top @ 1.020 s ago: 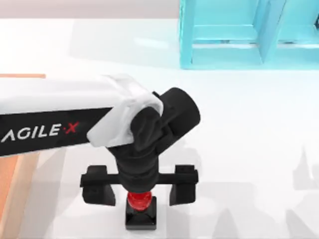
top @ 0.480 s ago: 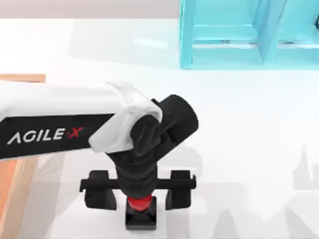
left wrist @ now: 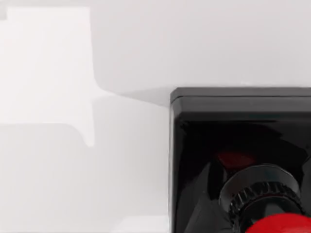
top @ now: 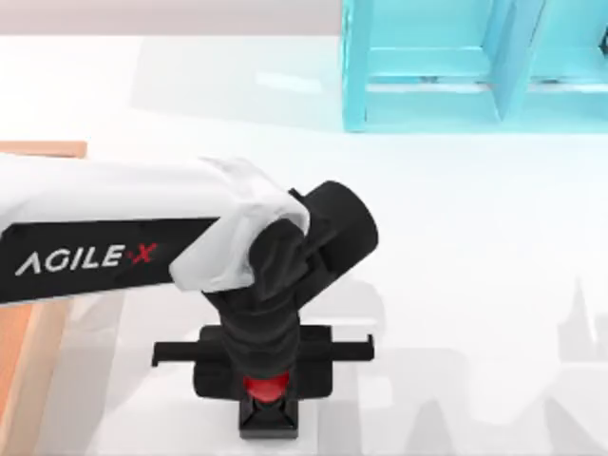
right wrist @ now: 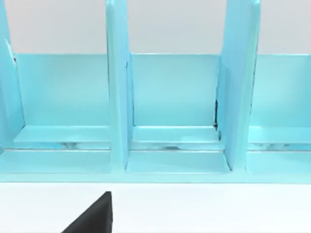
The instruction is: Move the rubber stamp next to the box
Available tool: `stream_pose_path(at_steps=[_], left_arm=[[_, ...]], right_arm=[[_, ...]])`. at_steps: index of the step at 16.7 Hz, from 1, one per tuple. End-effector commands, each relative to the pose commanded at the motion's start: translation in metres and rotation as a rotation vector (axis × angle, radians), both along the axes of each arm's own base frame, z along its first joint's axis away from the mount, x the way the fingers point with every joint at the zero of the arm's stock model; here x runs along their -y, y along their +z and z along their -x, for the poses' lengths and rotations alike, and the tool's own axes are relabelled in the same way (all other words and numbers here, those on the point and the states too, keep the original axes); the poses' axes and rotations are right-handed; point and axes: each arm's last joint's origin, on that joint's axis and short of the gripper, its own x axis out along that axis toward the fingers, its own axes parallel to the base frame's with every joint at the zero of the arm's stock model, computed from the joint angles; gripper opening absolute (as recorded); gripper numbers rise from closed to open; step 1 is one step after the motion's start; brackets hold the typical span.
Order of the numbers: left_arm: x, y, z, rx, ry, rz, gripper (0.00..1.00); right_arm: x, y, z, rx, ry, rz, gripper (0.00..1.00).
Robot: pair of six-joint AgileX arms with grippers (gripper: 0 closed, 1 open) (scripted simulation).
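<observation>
The rubber stamp (top: 269, 416) stands at the near edge of the table, left of centre, with a black square base and a red knob (top: 267, 387). My left gripper (top: 266, 375) hangs straight over it. Its two black fingers (top: 217, 373) are pressed against the knob from either side, so it is shut on the stamp. In the left wrist view the stamp (left wrist: 233, 141) shows close up, with its black base, ribbed neck and a sliver of the red knob (left wrist: 282, 225). The box (top: 40, 149) lies at the table's left edge, mostly hidden under my left arm. My right gripper (right wrist: 92, 218) is parked facing the cyan shelf.
A cyan shelf-like structure (top: 437, 66) stands at the back right, and its upright dividers (right wrist: 117, 97) show in the right wrist view. White tabletop stretches between the stamp and the shelf, and to the stamp's right.
My left gripper's fingers have drawn in from wide apart to close on the stamp's red knob. The gripper also dropped slightly over the stamp. The stamp has not moved.
</observation>
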Motion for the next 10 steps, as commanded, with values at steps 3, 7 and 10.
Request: stream_pose_path(at_steps=[3, 7, 10], left_arm=[[0.0000, 0.0000, 0.0000, 0.000, 0.000, 0.000, 0.00], [0.0000, 0.0000, 0.0000, 0.000, 0.000, 0.000, 0.00], [0.0000, 0.0000, 0.0000, 0.000, 0.000, 0.000, 0.00]], right_arm=[[0.0000, 0.0000, 0.0000, 0.000, 0.000, 0.000, 1.00], [0.0000, 0.0000, 0.0000, 0.000, 0.000, 0.000, 1.00], [0.0000, 0.0000, 0.0000, 0.000, 0.000, 0.000, 1.00]])
